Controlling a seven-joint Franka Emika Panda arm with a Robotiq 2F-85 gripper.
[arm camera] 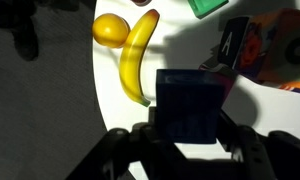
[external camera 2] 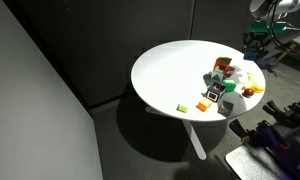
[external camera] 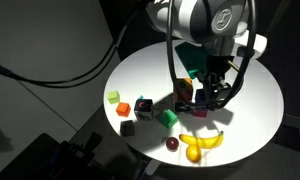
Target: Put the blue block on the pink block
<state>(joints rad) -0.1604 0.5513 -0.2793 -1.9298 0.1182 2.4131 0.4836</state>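
The jaws are closed on the blue block (arm camera: 193, 105), pressing on two opposite sides of it, as the wrist view shows. The block is a cube, so it has no long axis. Its dark top face looks up at the camera and its edges run square to the jaws. A strip of the pink block (arm camera: 228, 90) shows along one edge, lower down and off to one side of it; the two do not touch. Just beyond lie a banana (arm camera: 138, 60) with a round yellow-orange fruit (arm camera: 110, 30) at its end, and a black cube (arm camera: 234, 45) with markings. In an exterior view the arm (external camera: 205, 20) hangs over the round white desk (external camera: 252, 115), near a green cube (external camera: 168, 118).
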